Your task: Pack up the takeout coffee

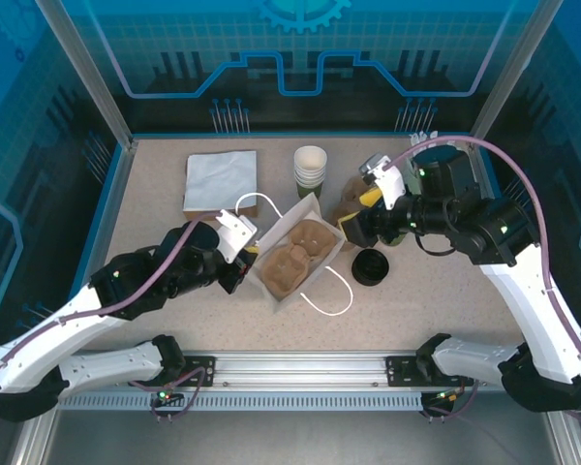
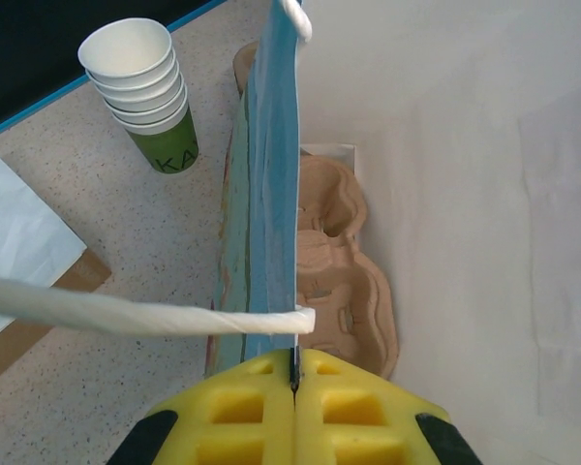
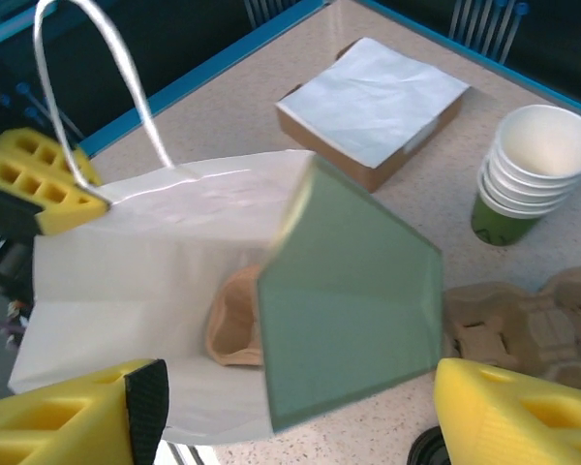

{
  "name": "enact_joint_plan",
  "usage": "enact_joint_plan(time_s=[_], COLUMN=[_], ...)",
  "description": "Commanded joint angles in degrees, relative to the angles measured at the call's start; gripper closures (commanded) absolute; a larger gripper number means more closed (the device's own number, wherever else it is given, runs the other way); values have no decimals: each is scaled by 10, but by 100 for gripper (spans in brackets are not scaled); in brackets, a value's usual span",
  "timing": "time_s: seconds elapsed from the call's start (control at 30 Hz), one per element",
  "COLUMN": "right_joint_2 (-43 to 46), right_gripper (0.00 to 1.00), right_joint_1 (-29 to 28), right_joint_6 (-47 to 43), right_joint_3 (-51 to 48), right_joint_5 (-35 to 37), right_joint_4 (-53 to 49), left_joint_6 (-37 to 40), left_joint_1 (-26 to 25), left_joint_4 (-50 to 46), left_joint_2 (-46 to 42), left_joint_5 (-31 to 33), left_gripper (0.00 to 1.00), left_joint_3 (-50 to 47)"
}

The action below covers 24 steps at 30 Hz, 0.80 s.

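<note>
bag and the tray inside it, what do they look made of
The bag looks like thin white paper: matte, with soft creases and folds. The tray seems to be moulded pulp: brown and dull, with rounded pressed wells.

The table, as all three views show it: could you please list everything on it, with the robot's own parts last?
paper bag: one, white with white cord handles, standing open at the table's centre
pulp cup tray: one, brown, inside the bag
spare pulp trays: brown, count unclear, right of the bag
paper cups: one nested stack, white with green bands, behind the bag
napkins: one stack, white on a brown base, far left
cup lids: one stack, black, right of the bag
left gripper: yellow pads, shut on the bag's edge
right gripper: yellow pads, open, at the bag's mouth
</note>
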State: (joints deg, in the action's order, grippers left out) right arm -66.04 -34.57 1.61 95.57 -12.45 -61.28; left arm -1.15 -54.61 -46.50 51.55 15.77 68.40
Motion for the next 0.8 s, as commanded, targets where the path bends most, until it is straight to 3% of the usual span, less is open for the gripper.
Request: enact_joint_plan(time_s=[0.0, 0.13, 0.27, 0.57, 0.77], right_joint_2=[-10, -23, -65, -182, -236], right_gripper=[27, 30, 40, 61, 66], right_joint_1=[-38, -81, -113, -129, -142], right_joint_6=[-5, 2, 17, 48, 47], right_joint_3=[11, 28, 62, 140, 187], right_joint_5=[5, 33, 60, 78, 91], right_joint_4=[-7, -13, -39, -113, -152], left_joint_6=[-14, -52, -87, -163, -218], left_joint_1=[-4, -4, -4, 2, 27], left_joint_4=[-4, -16, -32, -27, -22], left_joint_2=[11, 35, 62, 96, 99], left_joint_5=[-7, -12, -20, -36, -59], left_gripper=[99, 99, 99, 100, 100], left_joint_3=[35, 60, 86, 109, 107])
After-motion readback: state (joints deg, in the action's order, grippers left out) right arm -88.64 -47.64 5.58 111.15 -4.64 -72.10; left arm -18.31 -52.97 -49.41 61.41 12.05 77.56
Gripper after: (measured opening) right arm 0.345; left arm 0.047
